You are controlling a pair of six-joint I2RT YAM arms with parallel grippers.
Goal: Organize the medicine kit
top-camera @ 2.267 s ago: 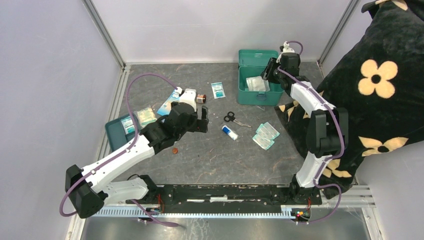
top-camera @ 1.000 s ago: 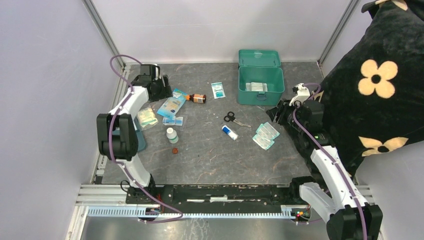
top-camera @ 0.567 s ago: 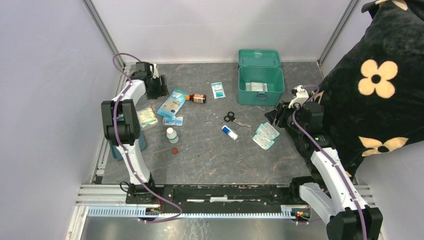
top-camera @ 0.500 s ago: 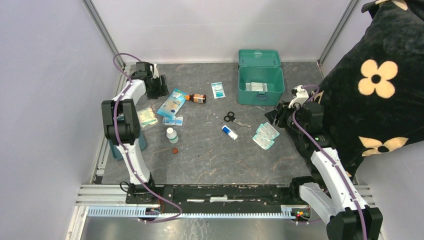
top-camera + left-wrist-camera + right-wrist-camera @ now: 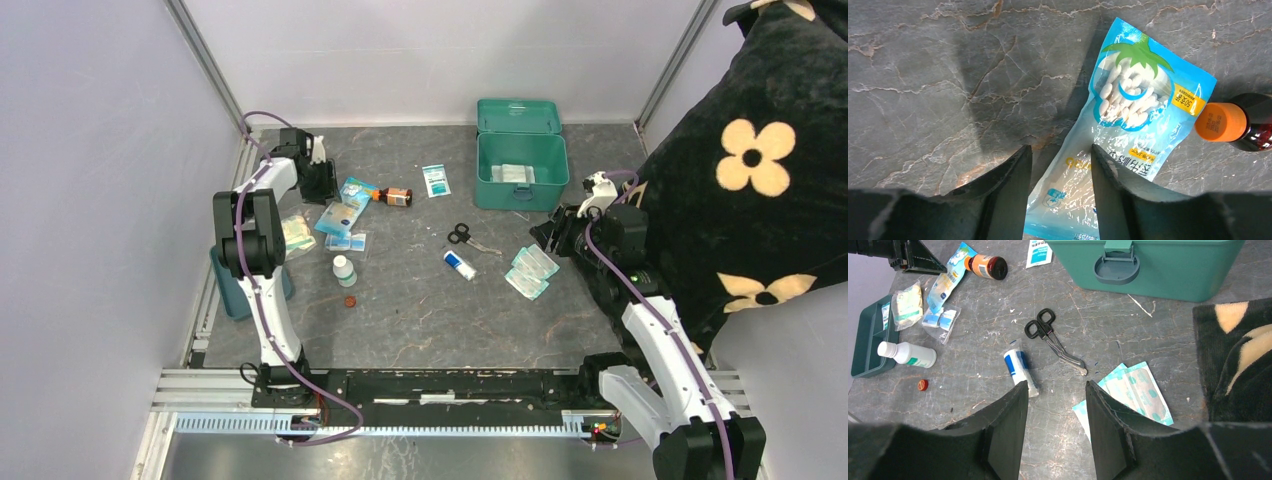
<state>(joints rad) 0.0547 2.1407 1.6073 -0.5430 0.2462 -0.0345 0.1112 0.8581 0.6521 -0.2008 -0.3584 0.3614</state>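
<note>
Far left, the left gripper point(image 5: 1060, 152) hangs parted and empty over a glossy blue-and-white plastic pouch point(image 5: 1130, 125). An off-centre pinch could slip off the slick film or roll the orange-capped brown bottle point(image 5: 1233, 122) beside it. The teal-green rectangular medicine kit point(image 5: 520, 198) stands open far right, and the right gripper point(image 5: 1054, 387), nearer, is parted and empty.

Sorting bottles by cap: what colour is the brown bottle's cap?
Orange cap, clearest in left wrist view.

Overhead view of whole table point(image 5: 420, 300); left wrist close, somewhat tilted; right wrist farther, oblique (blue pouch point(image 5: 1128, 130) in all).
</note>
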